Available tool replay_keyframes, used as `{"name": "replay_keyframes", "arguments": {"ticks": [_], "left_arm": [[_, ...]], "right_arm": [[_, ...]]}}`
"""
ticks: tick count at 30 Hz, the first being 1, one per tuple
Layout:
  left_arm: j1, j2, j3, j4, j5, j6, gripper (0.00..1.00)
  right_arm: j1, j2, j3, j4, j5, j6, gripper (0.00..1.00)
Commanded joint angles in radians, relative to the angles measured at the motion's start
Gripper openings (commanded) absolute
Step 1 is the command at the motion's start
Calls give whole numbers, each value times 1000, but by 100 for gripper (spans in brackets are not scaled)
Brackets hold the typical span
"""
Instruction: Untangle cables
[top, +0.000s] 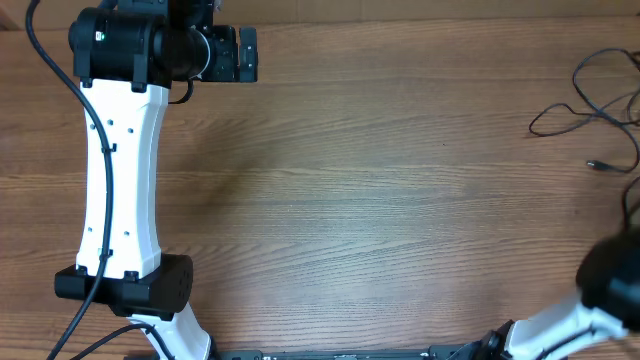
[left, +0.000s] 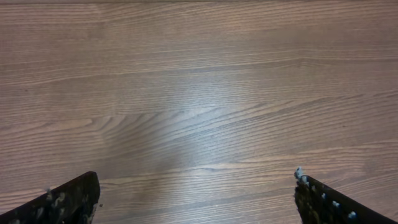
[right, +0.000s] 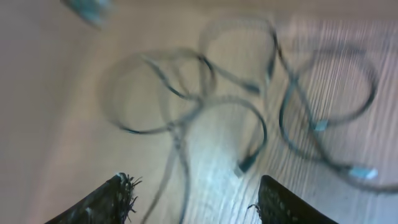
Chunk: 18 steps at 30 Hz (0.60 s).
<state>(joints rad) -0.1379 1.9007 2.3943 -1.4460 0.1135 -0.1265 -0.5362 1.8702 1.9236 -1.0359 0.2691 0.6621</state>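
Observation:
The cables (top: 590, 100) are thin black wires lying in loose loops at the far right of the table. The right wrist view shows the cables (right: 236, 106) blurred, in overlapping loops with small plug ends (right: 245, 165). My right gripper (right: 193, 196) hangs over them with its jaws apart. One strand (right: 177, 162) runs down between the fingers, and neither finger touches it. My left gripper (left: 196, 196) is open over bare wood, and in the overhead view the left gripper (top: 238, 55) sits at the top left, far from the cables.
The right arm (top: 612, 280) shows as a dark blur at the right edge, below the cables. The white left arm (top: 120, 170) stands along the left side. A wooden table (top: 380, 200) lies between them.

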Motion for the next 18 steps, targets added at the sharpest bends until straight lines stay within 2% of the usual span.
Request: {"name": "replay_keyframes", "arguments": {"ticks": [1,3,5,6,7,10,12,13,14,16,18], "left_arm": [[-8,9,-4,14,6,19,100],[-8,9,-4,23,6,19,100],[-8,9,-4,32,7,19,99],[-8,9,-4,35,7,19,100],[-8,9,-4,37,7,19,100],[-8,9,-4,38,7,19,100],[-8,9,-4,39,7,19,100],[-8,9,-4,39,7,19,100],[-8,9,-4,37,7,24,100],[-8,9,-4,32,7,27,100],[-8,9,-4,24,7,27,100]], "right_arm": [[36,-264,53,35,-84,-269,64],[50,-378,53,73,-216,-425,64],[54,-470,53,95,-257,-489,65],[53,-515,53,94,-255,-489,95],[51,-551,53,87,-240,-488,100],[44,-669,53,41,-259,-489,98],[44,-727,53,42,-314,-528,78],[44,-749,53,47,-369,-584,79],[44,-776,53,52,-460,-674,100],[44,-823,50,56,-611,-800,100],[44,-864,34,69,-651,-805,100]]}}
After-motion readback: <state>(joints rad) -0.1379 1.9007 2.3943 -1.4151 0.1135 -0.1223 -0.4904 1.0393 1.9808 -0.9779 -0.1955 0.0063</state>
